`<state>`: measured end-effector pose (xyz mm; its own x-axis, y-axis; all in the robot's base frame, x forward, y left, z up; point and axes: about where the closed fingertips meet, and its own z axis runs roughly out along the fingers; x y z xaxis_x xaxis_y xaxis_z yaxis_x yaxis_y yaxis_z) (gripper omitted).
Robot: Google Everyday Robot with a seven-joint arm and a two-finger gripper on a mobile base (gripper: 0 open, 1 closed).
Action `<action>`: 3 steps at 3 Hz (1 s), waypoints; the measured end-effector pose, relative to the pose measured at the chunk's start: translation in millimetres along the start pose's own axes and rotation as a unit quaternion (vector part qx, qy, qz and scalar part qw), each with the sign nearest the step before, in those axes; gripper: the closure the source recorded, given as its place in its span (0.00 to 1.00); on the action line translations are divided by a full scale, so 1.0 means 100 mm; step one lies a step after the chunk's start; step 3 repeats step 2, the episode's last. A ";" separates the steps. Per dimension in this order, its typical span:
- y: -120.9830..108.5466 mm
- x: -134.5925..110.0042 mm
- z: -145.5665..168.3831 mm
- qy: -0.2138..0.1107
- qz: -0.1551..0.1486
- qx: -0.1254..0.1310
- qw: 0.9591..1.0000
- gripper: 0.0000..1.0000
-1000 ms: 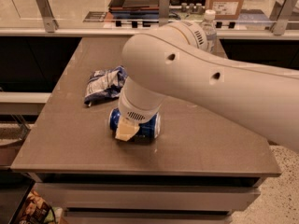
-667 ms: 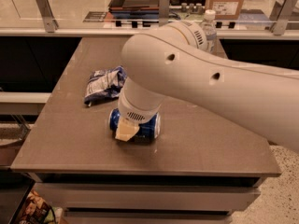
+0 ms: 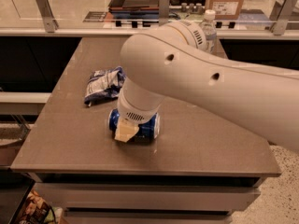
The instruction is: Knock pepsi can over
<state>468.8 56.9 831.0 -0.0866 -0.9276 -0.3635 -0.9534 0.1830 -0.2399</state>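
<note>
The pepsi can [image 3: 148, 125], a smooth dark blue metal cylinder, lies on its side on the bench [image 3: 212, 146], directly under the gripper [image 3: 125, 131]. A tan, wedge-shaped pad of the gripper rests against the can; whether it is open or clamped cannot be told. Behind and left of the gripper sits a crinkled blue-and-white foil bag [image 3: 103, 84]. Far behind and to the right stands a clear plastic bottle [image 3: 209, 29].

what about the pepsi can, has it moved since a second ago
No. The pepsi can lies on its side, the same gap from the snack bag as before; the gripper covers its middle.
</note>
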 end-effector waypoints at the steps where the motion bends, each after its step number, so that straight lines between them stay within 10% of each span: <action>1: 0.00 -0.01 0.00 0.000 -0.001 0.000 1.000 0.00; 3: 0.00 -0.01 0.00 0.000 -0.001 0.000 1.000 0.00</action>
